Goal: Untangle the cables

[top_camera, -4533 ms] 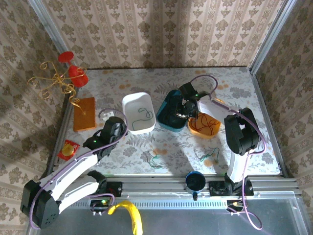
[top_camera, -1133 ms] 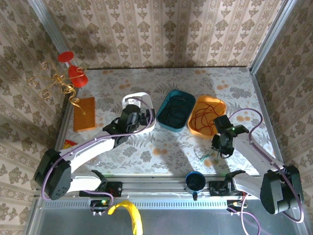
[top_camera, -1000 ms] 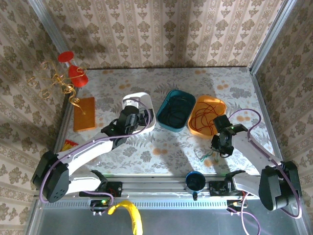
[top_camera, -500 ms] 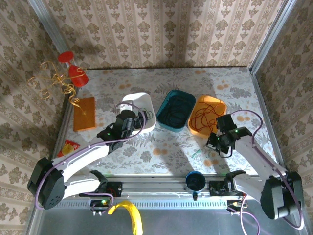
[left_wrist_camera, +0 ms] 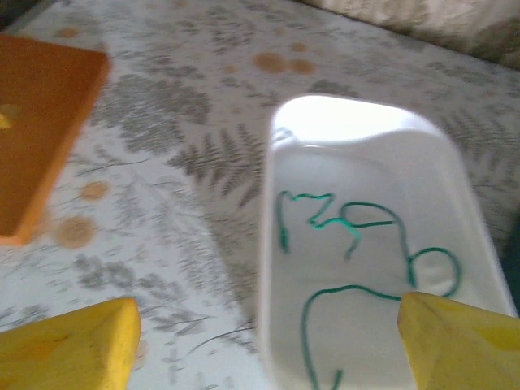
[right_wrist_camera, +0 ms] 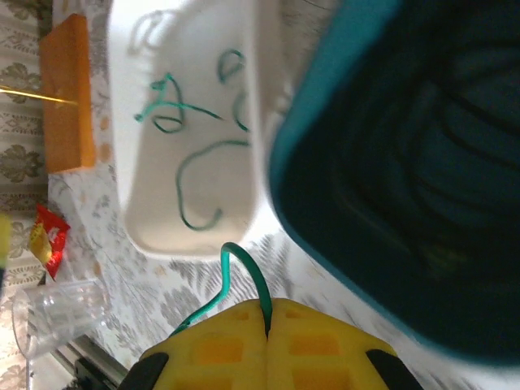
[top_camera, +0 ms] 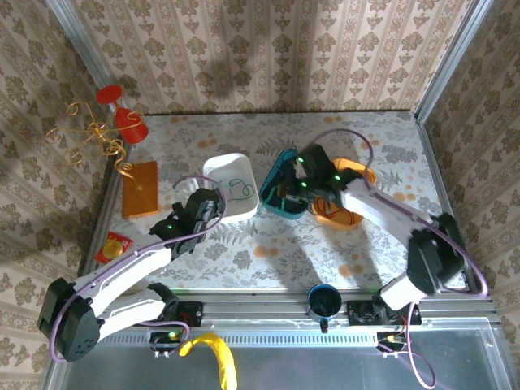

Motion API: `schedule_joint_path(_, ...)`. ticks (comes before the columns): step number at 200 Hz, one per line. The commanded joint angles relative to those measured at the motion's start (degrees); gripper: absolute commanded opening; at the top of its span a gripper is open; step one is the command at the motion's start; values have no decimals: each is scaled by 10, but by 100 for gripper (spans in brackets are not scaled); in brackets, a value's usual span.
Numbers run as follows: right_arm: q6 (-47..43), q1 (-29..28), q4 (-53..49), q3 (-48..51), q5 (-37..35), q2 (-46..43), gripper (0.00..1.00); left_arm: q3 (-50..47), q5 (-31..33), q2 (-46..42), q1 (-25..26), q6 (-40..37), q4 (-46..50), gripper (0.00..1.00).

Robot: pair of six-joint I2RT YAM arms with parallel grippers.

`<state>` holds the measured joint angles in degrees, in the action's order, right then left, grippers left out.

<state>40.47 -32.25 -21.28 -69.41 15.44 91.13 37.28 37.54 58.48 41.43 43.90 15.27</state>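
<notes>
1. The right tool (right_wrist_camera: 267,329) has its yellow fingers pressed together, and we see one green cable (right_wrist_camera: 236,258) pinched between them. It arches up from the pads and drops back down on their left.
2. In the top view the right tool (top_camera: 284,197) hangs over the near-left part of the teal bin (top_camera: 275,172), just beside the white tray (top_camera: 219,162).
3. The left tool (left_wrist_camera: 268,345) is spread wide, with one yellow finger at each lower corner of its wrist view and nothing between them. It hovers at the near end of the white tray (left_wrist_camera: 341,110).
4. From above, the left tool (top_camera: 213,201) is at the tray's near-left corner.
5. More green cables (left_wrist_camera: 357,231) lie loose in squiggly loops on the tray floor. We see them from above (top_camera: 236,185) and from the right wrist (right_wrist_camera: 183,154).
6. The tray, the bin and an orange bowl (top_camera: 361,172) sit in a row across the middle of the bench (top_camera: 268,252), with the tray towards the left edge and the bowl towards the right edge.
7. Red cables (top_camera: 333,213) lie in the bowl, partly under the right arm.
8. Dark cables (right_wrist_camera: 459,89) lie inside the teal bin (right_wrist_camera: 341,106). They are blurred and we can't separate the strands.
9. An orange block (top_camera: 140,188) lies flat near the left edge of the bench, well apart from the tray.
10. A clear cup (right_wrist_camera: 57,309) stands upright near a red packet (right_wrist_camera: 45,236).
</notes>
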Motion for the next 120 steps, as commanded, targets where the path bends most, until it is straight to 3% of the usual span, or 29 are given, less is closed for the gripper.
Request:
schedule_joint_path(1, -13, -19, 22, -99, -6, 86, 0, 10, 51, -18, -6, 45, 103, 83)
schedule_joint_path(30, -9, -28, 33, -199, 13, 187, 0, -7, 45, -39, -14, 51, 118, 84)
schedule_joint_path(41, -4, -28, 44, -211, 29, 203, 9, -11, 44, -43, -18, 51, 121, 84)
schedule_joint_path(57, -4, -27, 51, -208, 31, 198, 35, -13, 46, -46, -29, 51, 128, 84)
schedule_joint_path(77, -32, -23, 33, -178, -20, 150, 46, -14, 45, -51, -49, 38, 131, 85)
schedule_joint_path(95, -48, -8, 33, -114, -76, 70, 48, -13, 50, -57, -70, 21, 134, 90)
schedule_joint_path(104, -52, 5, 38, -68, -110, 18, 49, -11, 55, -61, -81, 10, 138, 100)
schedule_joint_path(120, -66, 36, 46, 22, -196, -88, 52, -9, 77, -67, -96, -11, 147, 100)
